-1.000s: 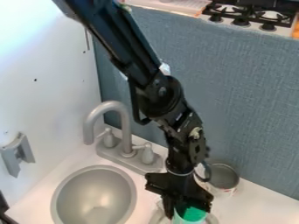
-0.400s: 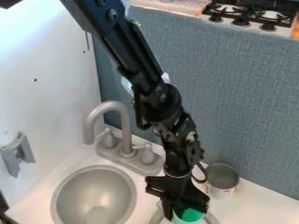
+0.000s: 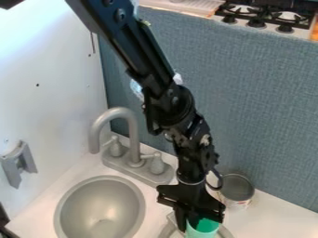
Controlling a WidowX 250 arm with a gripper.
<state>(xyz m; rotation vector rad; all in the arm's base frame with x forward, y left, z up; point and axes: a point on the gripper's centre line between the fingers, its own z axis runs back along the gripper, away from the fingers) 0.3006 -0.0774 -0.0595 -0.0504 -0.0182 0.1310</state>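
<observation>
Blue-grey wall [image 3: 261,107] behind white worktop [image 3: 279,218]. Sink [image 3: 99,204] at left, tap [image 3: 133,139] behind it. Gripper [image 3: 200,225] at lower centre. Can [image 3: 236,189] on worktop, just behind it. Fingers [image 3: 181,217] grasping green cup [image 3: 204,228] at view's bottom edge.

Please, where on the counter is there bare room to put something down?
The counter is bare right of the can; a narrower bare strip lies between white wall and sink bowl. It is crowded where gripper, green cup and can come close.
</observation>
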